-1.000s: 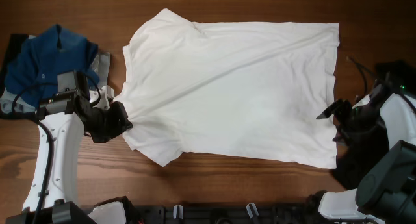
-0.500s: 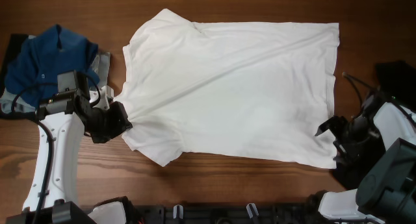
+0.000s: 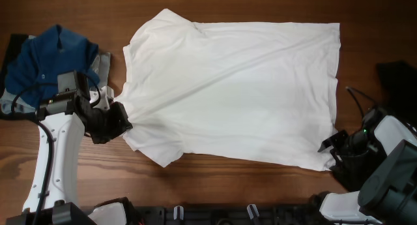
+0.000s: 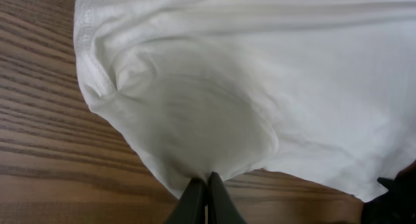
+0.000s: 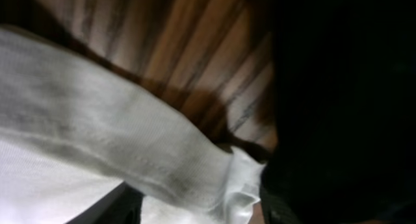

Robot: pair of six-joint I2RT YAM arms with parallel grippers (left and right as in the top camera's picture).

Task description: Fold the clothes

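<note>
fold day at the two-arm station: a large white shirt point(image 3: 241, 88) lies spread flat across the middle of the wooden counter point(image 3: 228, 3), sleeves and collar to the left, hem to the right, with a long diagonal crease running from its near left side to its far right corner. we see the left claw point(image 3: 125, 122) pinched tight on the shirt's left edge just above the near sleeve. its wrist view shows the two fingers pressed together on a small peak of fabric point(image 4: 208, 197).

the right claw point(image 3: 329, 150) sits at the near right corner of the hem. its own camera shows that hem corner point(image 5: 237, 185) close up between dark shapes, but the fingers have not yet closed on the cloth and merely straddle it.

we judge the shirt light, limp and thin. it will sag and drag wherever it is not held, so it wants a grip on seamed edges and corners, where the stitched hem gives the fingers something firm. lifting from the middle would only bunch it.

a blue garment point(image 3: 52, 55) is heaped at the far left, just beside the left arm. a dark garment point(image 3: 396, 74) lies at the right edge, apart from the shirt.
</note>
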